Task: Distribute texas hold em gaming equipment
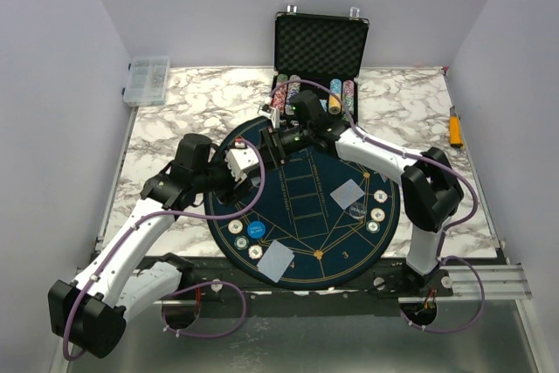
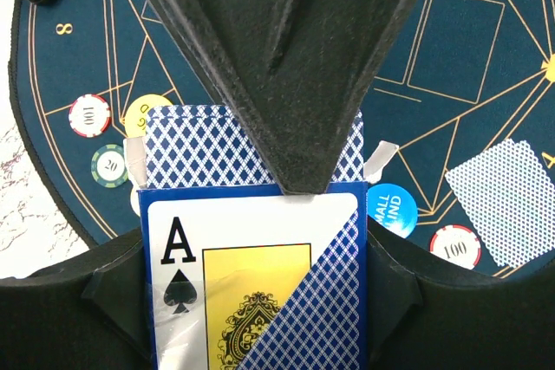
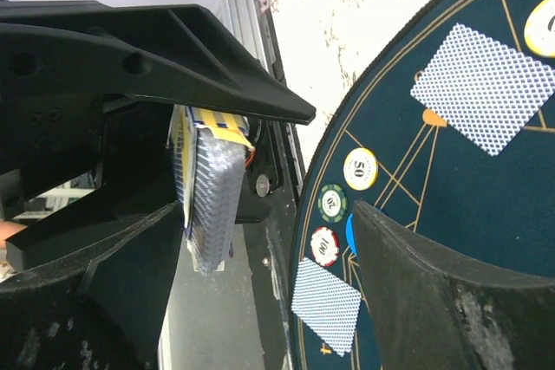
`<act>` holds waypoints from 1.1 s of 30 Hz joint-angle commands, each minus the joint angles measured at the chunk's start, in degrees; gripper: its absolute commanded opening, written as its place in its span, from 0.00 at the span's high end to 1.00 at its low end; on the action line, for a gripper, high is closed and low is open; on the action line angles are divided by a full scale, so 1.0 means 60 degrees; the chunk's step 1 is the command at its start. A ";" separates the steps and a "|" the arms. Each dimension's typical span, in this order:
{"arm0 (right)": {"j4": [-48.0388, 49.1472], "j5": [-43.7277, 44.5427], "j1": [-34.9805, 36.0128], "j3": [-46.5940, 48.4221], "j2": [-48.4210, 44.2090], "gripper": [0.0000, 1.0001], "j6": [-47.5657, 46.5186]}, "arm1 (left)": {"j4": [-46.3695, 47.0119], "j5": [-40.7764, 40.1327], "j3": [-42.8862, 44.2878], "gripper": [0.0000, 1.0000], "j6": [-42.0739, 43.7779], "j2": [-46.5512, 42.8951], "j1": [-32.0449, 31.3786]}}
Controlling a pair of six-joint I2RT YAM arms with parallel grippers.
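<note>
Robotics lab setup, white enclosure walls (image 1: 52, 85), marble-patterned table (image 1: 175, 120), aluminium rails (image 1: 498, 279)

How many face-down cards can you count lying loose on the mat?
3. One card lies at the mat's near edge, another card lies right of centre, and a third lies at the left side. Each may be a stack, and more may be hidden.

high rear overview, two close wrist views, all sharing the round mat (image 1: 301, 216)

Bright, even overhead light leaves only soft shadows on the worktop (image 1: 166, 120). In the left wrist view the close pincer fingers (image 2: 286, 58) are dark and soft-edged, while the card pack (image 2: 251, 249) is sharp. In the right wrist view the marble is washed out white.
</note>
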 commanded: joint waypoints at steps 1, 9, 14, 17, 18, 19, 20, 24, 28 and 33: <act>-0.0597 -0.0047 -0.0084 0.0055 0.0271 0.24 -0.0246 | 0.0274 0.0054 0.0197 1.00 0.0112 -0.0155 -0.0054; -0.1089 -0.0304 -0.0636 -0.0217 -0.0147 0.47 -0.0594 | 0.0271 -0.0114 -0.0043 1.00 0.0171 -0.0268 -0.0049; -0.0902 -0.0723 -0.0680 -0.0398 -0.0512 0.47 -0.0615 | 0.0275 -0.0094 -0.0033 1.00 0.0159 -0.0219 -0.0049; -0.0123 -0.1018 -0.0644 -0.0519 -0.0596 0.31 0.0178 | 0.0274 -0.0037 0.0039 1.00 0.0141 -0.0138 -0.0049; 0.0015 -0.1074 -0.0615 -0.0500 -0.0610 0.28 0.0233 | 0.0277 -0.0036 0.0061 1.00 0.0139 -0.0113 -0.0049; 0.0062 -0.1096 -0.0579 -0.0439 -0.0561 0.25 0.0235 | 0.0288 -0.0006 0.0079 1.00 0.0115 -0.0088 -0.0049; 0.0082 -0.1156 -0.0545 -0.0368 -0.0477 0.24 0.0252 | 0.0290 0.0007 0.0107 1.00 0.0091 -0.0071 -0.0051; 0.0339 -0.1066 -0.0438 -0.0131 -0.0059 0.30 0.0564 | 0.0318 0.0032 0.0171 1.00 0.0032 0.0001 -0.0049; -0.0092 -0.0870 -0.0421 0.0263 0.0233 0.46 0.0393 | 0.0318 -0.0099 0.0117 1.00 0.0006 -0.0065 -0.0049; -0.1265 -0.0777 -0.0481 0.0330 0.0135 0.72 -0.0422 | 0.0318 -0.0226 -0.0137 1.00 0.0017 -0.0179 -0.0034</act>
